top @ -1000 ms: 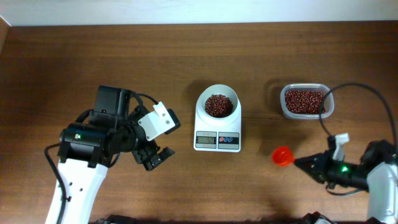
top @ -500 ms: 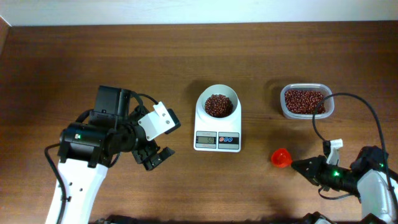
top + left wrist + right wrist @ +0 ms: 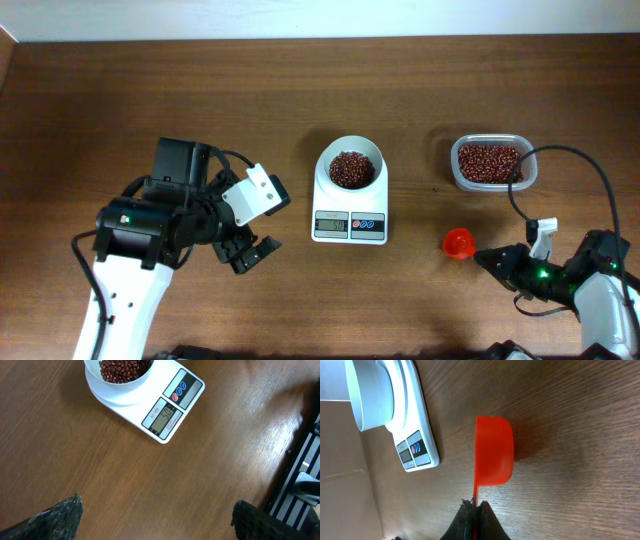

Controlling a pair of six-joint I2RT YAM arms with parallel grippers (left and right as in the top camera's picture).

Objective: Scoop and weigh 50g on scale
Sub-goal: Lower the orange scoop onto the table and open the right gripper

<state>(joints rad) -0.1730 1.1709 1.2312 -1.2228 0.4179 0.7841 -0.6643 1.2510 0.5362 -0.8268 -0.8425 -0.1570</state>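
The right gripper (image 3: 474,506) has its jaws shut tight on the thin handle of the red scoop (image 3: 494,450). The cup of the scoop sticks out in front of the jaws, low over the table (image 3: 120,100), and no beans show in it. It is hard to tell if the cup touches the wood. The left gripper (image 3: 155,517) has its jaws wide open and holds nothing. It hangs over bare wood on the left. The scale (image 3: 349,227) sits in the middle of the table, between the two arms. It is to the right of the left gripper and to the left of the scoop, apart from both. A white bowl (image 3: 325,160) stands on the far part of the scale, with red beans (image 3: 349,169) inside. The screen and the red and blue buttons are on the near edge. The screen is lit, and its digits seem to read about 50. A clear tub (image 3: 533,180) with more beans is at the far right, well apart from the scale. The scale looks like light, hard, smooth plastic, so it would likely slide with a small push. The bowl only rests on top and could tip or spill. If the scale must be moved, the best spots look like its flat left and right sides, low down, away from the buttons and the bowl.
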